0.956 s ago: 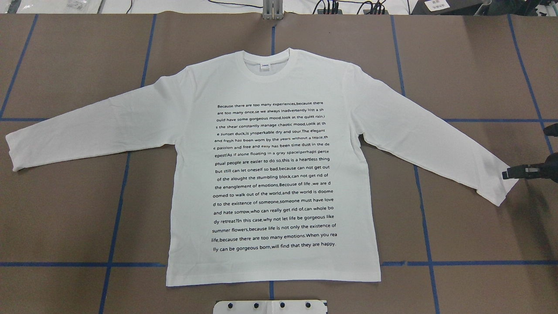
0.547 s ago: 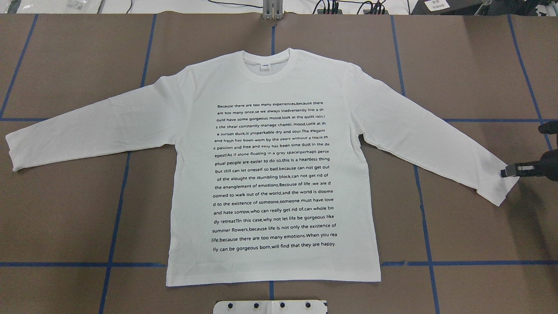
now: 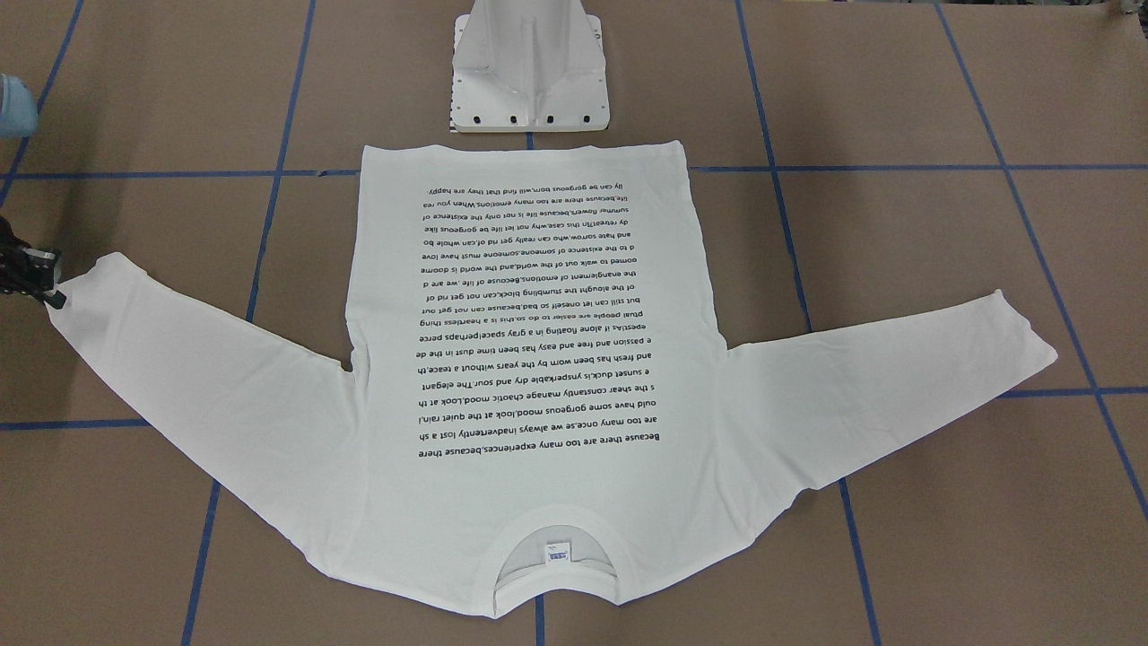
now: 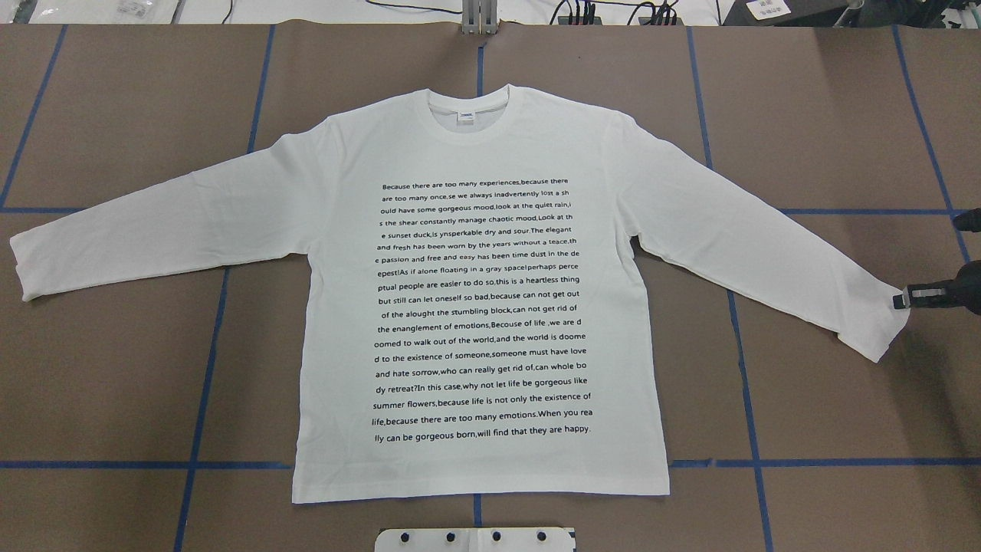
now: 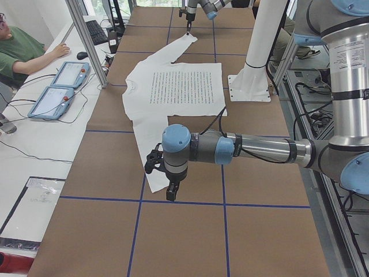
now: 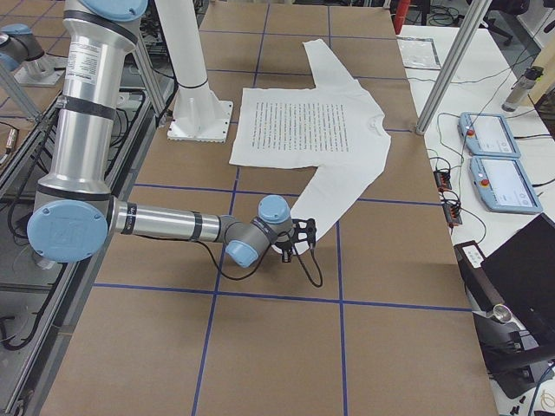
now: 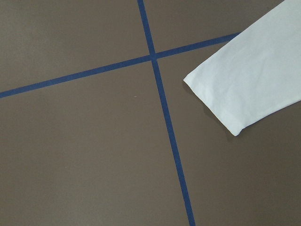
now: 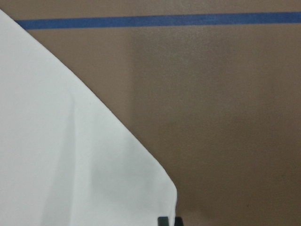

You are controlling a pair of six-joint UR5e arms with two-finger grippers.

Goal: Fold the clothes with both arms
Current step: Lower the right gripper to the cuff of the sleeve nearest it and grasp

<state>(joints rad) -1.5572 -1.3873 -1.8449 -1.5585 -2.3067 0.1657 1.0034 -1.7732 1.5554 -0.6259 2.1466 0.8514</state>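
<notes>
Moved: the right pincer point(image 4: 901, 300) has closed on the right cuff point(image 4: 881, 330) at its very edge. The shirt point(image 4: 475, 460) lies as it did.
Shirt: we see it flat on the bench point(image 4: 115, 368), print up, collar away from the robot, cuffs well apart, with no fold made yet.
Right pincer: its tip touches the cuff's edge. It is pinching the cloth.
Left pincer point(image 5: 171, 195): it points down near the left cuff point(image 7: 225, 103). We cannot tell whether it is spread or closed.
Risk: with so thin a bite, we judge the right pincer may hold only one layer, or slip off the cuff on lifting. If one side rises ahead of the other, the shirt may drag and the fold go askew.
Count: one shirt, two cuffs, two pincers, one bench.
</notes>
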